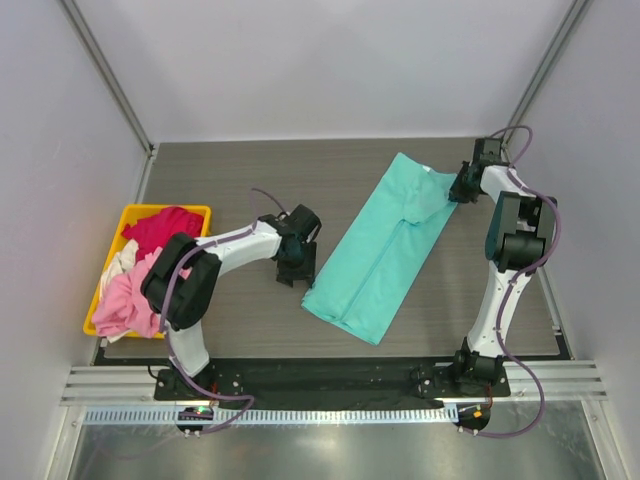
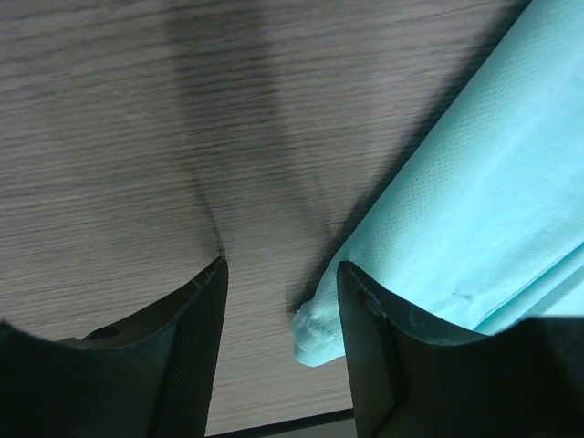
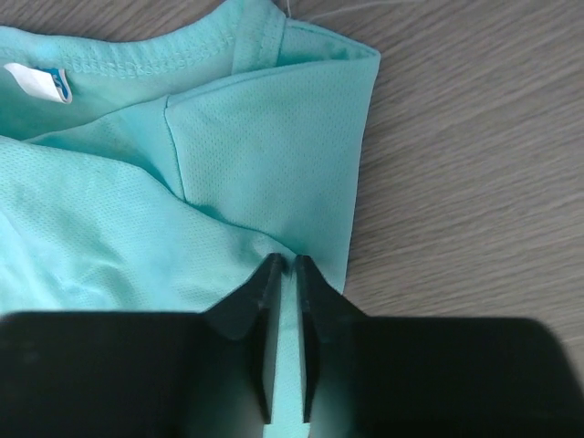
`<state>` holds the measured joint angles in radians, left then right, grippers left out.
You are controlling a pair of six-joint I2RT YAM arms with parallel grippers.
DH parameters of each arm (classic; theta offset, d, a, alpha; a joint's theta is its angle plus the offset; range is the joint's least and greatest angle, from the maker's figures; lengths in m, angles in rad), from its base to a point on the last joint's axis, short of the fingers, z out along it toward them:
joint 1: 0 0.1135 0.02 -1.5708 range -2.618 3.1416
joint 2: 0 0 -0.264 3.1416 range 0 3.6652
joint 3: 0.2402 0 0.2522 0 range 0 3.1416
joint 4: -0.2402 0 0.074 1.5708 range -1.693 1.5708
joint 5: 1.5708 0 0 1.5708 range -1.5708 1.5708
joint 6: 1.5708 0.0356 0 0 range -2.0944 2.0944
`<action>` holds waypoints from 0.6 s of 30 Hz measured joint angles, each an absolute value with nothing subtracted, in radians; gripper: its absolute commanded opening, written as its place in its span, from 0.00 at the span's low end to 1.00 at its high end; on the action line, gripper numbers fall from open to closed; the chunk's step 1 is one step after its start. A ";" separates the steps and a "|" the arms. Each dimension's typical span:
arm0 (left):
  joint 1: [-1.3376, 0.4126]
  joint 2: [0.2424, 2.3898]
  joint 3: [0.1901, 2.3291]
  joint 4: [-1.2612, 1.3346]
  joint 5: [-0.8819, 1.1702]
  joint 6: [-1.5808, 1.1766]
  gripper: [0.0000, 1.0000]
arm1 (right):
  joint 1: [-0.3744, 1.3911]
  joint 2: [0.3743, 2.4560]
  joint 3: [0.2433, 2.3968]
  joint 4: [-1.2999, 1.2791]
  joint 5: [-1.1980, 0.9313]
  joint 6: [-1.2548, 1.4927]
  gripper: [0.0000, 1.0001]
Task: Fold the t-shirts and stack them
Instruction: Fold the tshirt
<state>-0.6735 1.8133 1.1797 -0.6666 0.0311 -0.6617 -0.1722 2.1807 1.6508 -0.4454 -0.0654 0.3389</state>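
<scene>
A teal t-shirt (image 1: pixel 385 250) lies folded into a long strip, slanting across the middle of the table. My right gripper (image 1: pixel 458 190) is at its far collar end, next to the sleeve. In the right wrist view that gripper (image 3: pixel 285 263) is shut on a ridge of the teal cloth (image 3: pixel 265 155), below the collar and white label (image 3: pixel 41 82). My left gripper (image 1: pixel 296 272) hangs open over the near left corner. In the left wrist view the shirt's corner (image 2: pixel 315 333) lies between the fingers of this gripper (image 2: pixel 281 265), against the right one. The other t-shirts sit bundled at the left: magenta-red (image 1: pixel 160 228), whitish (image 1: pixel 118 260), light pink (image 1: pixel 128 295).
A yellow bin (image 1: pixel 150 208) at the table's left edge holds the bundled shirts, and the pink one spills over its near rim. White walls close in the back and sides. Bare wood-grain table (image 1: pixel 250 180) lies between the bin and the teal shirt.
</scene>
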 measured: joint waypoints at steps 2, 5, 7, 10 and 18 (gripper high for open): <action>-0.673 1.818 1.171 -0.667 0.031 -0.662 0.53 | -0.172 2.182 1.654 -0.443 -0.064 0.334 0.05; -0.673 1.819 1.170 -0.664 0.031 -0.665 0.52 | -0.172 2.182 1.654 -0.442 -0.062 0.331 0.01; -0.673 1.819 1.169 -0.664 0.030 -0.669 0.52 | -0.172 2.182 1.654 -0.442 -0.061 0.331 0.01; -0.673 1.819 1.168 -0.662 0.030 -0.672 0.52 | -0.172 2.182 1.654 -0.442 -0.057 0.332 0.01; -0.672 1.818 1.161 -0.656 0.028 -0.677 0.50 | -0.172 2.151 1.617 -0.414 -0.055 0.351 0.01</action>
